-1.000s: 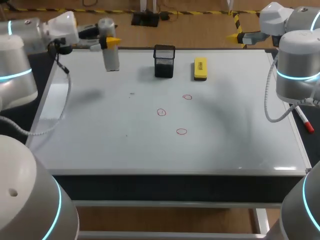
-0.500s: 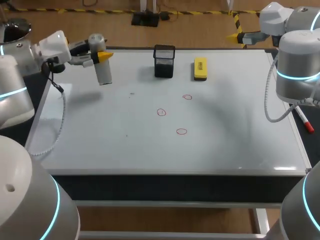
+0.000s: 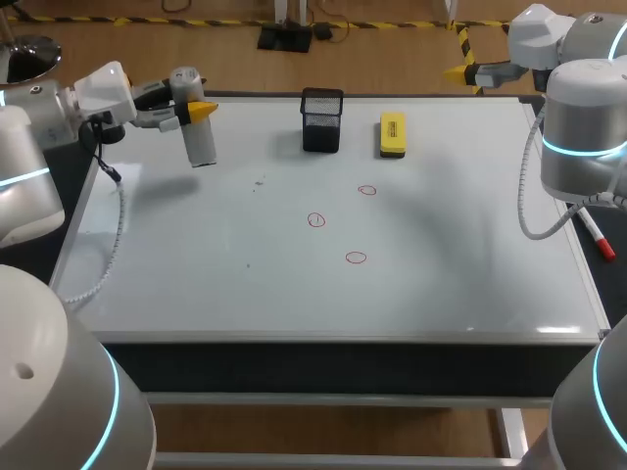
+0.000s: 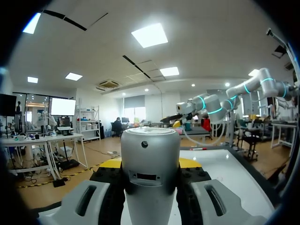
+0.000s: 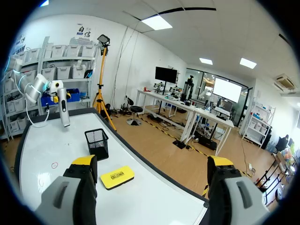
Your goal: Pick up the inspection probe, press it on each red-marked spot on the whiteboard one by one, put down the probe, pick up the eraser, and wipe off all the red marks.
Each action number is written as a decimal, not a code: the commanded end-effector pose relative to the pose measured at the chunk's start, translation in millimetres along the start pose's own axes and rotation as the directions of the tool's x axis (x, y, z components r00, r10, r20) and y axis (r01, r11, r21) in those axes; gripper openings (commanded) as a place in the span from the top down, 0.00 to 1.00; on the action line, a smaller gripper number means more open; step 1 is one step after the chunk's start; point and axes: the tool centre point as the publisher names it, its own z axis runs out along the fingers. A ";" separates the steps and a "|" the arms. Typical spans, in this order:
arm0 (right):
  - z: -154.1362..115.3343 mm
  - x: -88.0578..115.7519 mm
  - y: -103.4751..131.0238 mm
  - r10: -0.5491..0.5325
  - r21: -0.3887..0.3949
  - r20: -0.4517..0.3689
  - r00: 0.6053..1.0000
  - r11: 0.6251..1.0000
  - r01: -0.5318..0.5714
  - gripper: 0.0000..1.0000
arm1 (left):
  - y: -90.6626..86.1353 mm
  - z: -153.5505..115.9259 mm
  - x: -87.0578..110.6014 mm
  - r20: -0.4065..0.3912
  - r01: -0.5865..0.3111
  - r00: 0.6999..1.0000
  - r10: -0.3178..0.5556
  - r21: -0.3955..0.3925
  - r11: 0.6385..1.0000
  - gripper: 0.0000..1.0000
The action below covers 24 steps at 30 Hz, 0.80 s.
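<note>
A silver cylindrical probe (image 3: pixel 199 135) hangs upright over the whiteboard's (image 3: pixel 441 274) far left part, with my left gripper (image 3: pixel 192 107) shut on its upper half. In the left wrist view the probe (image 4: pixel 150 159) fills the gap between the yellow-tipped fingers of that gripper (image 4: pixel 151 165). Three red circles (image 3: pixel 367 190) (image 3: pixel 315 219) (image 3: pixel 356 258) are drawn near the board's middle. The yellow eraser (image 3: pixel 392 134) (image 5: pixel 116 176) lies at the back. My right gripper (image 3: pixel 462 71) (image 5: pixel 152 161) stands open and empty above the back right corner.
A black mesh holder (image 3: pixel 322 119) (image 5: pixel 97 143) stands at the back, just left of the eraser. A red marker pen (image 3: pixel 596 235) lies off the board's right edge.
My left arm has carried the probe a little to the left and nearer, away from the mesh holder. The right arm has not moved.
</note>
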 end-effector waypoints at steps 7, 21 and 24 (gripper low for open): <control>8.7 -0.9 -1.3 -0.034 0.020 -0.082 0.996 0.999 0.035 0.00 | 0.2 0.2 -0.5 -0.001 -0.001 1.000 0.001 0.003 1.000 1.00; 90.7 20.0 -1.7 -0.433 0.053 -0.632 0.643 0.803 0.593 0.00 | 0.2 0.2 -0.5 -0.001 -0.001 1.000 0.001 0.003 1.000 1.00; 100.1 25.0 -4.3 -0.504 0.014 -0.687 0.523 0.711 0.703 0.00 | 0.2 0.2 -0.5 -0.001 -0.001 1.000 0.001 0.003 1.000 1.00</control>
